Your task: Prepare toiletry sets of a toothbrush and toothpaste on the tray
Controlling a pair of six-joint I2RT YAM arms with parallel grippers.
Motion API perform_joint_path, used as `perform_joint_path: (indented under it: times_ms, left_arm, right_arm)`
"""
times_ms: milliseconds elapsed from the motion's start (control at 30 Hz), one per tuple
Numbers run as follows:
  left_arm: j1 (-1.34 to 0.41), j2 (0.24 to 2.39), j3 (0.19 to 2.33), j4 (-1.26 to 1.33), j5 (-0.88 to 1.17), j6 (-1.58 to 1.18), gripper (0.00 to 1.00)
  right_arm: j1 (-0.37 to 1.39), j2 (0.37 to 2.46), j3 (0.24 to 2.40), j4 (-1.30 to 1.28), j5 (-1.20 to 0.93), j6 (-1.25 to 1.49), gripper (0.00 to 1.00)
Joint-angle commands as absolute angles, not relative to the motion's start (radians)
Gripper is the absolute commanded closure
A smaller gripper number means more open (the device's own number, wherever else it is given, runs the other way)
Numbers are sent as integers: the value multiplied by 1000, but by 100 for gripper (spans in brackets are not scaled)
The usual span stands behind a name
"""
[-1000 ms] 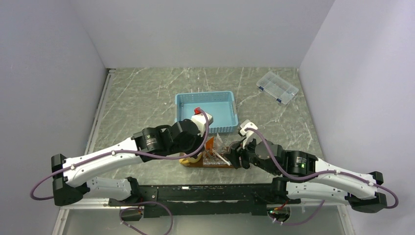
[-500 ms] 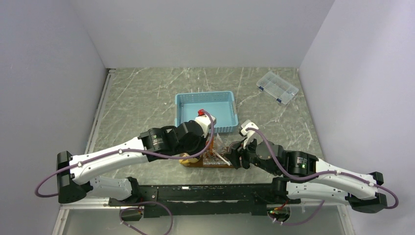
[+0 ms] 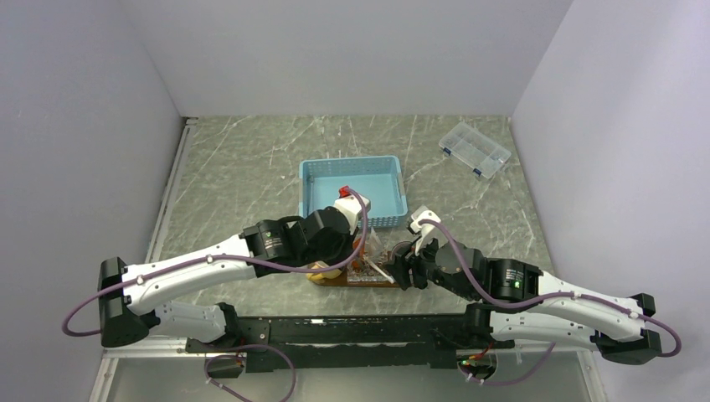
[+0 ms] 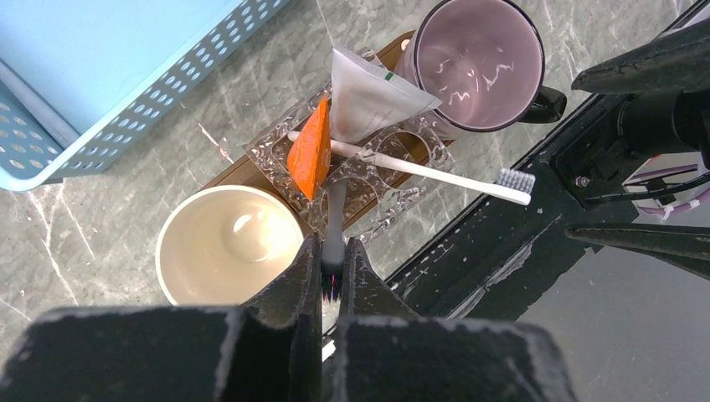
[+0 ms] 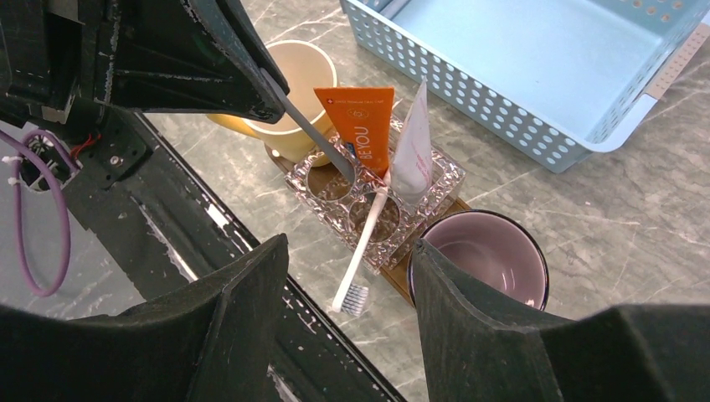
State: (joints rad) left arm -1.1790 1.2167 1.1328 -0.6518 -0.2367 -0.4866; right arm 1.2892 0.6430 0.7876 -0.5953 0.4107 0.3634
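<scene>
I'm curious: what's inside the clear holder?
Orange tube, white tube and the end of the grey brush; a white brush lies across the holder. The tubes' bottoms are hidden.

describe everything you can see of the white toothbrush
The white toothbrush is a thin, straight stick of what looks like white plastic, with a short tuft of pale bristles at one end. It lies flat, not upright, across the top of the clear holder, resting on it. The bristle end juts out past the holder and the tray toward the black rail; the handle end reaches in by the bases of the orange tube and the white tube. Nothing grips it.
</scene>
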Motion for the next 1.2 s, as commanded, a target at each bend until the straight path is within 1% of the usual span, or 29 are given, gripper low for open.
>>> perform_joint_path:
  times_ms: [0,167,233,300,700,833,1167]
  left_arm:
    - [-1187,1219,1124,-609,-265,-478,100]
    - [-1187,1230,1132,-615,-260,-483,100]
    - [-1187,1231,1131,-614,-257,-483,90]
    - [-1187,1231,1134,-613,-253,-482,85]
    - [-1189,1228,1141,-620,-249,-485,76]
    - [-1189,1217,1140,-621,-249,-486,69]
    - [-1190,1204,1137,-620,-251,-486,67]
  right_arm:
    - [1293,643,784,-546,413,368,41]
    - [1293,653,790,-549,410,367,41]
    - [1293,653,792,-549,408,365,41]
    - [1292,655,794,-550,408,364,41]
    - [1293,666,787,-542,409,365,41]
    - [1294,667,786,-541,411,365,41]
    - [1294,679,790,-537,410,367,41]
